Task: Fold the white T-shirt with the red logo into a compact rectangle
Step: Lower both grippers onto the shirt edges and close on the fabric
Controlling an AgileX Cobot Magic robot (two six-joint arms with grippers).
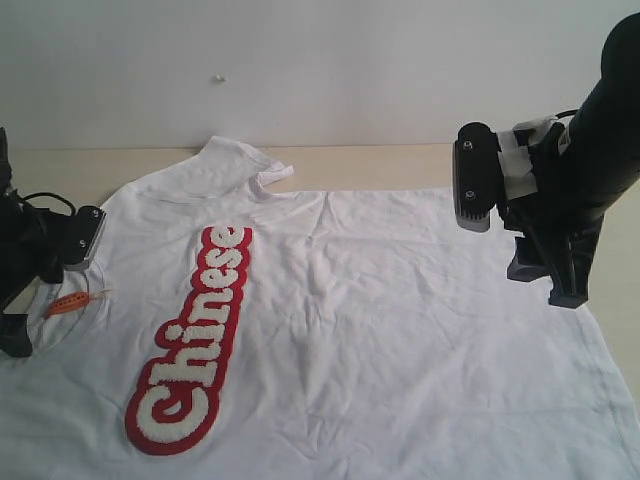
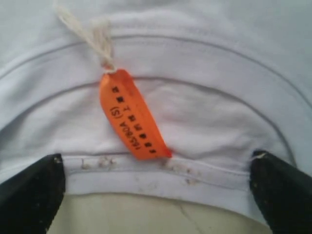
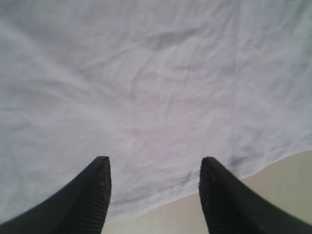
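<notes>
The white T-shirt (image 1: 400,320) lies spread flat and wrinkled on the table, collar to the left and hem to the right. The red logo (image 1: 190,340) runs along its chest, facing up. My left gripper (image 1: 22,318) is open at the collar; in the left wrist view the gripper (image 2: 156,163) straddles the collar band (image 2: 161,183) just below the orange neck tag (image 2: 129,114), holding nothing. My right gripper (image 1: 558,282) hovers open over the hem; in the right wrist view the gripper (image 3: 155,165) has the hem edge (image 3: 156,195) between its fingers (image 3: 97,195), not pinched.
The beige table (image 1: 400,165) shows behind the shirt and past the hem (image 3: 282,195). One sleeve (image 1: 240,160) points toward the white back wall (image 1: 320,60). The right arm's wrist block (image 1: 478,178) hangs above the shirt's far right part.
</notes>
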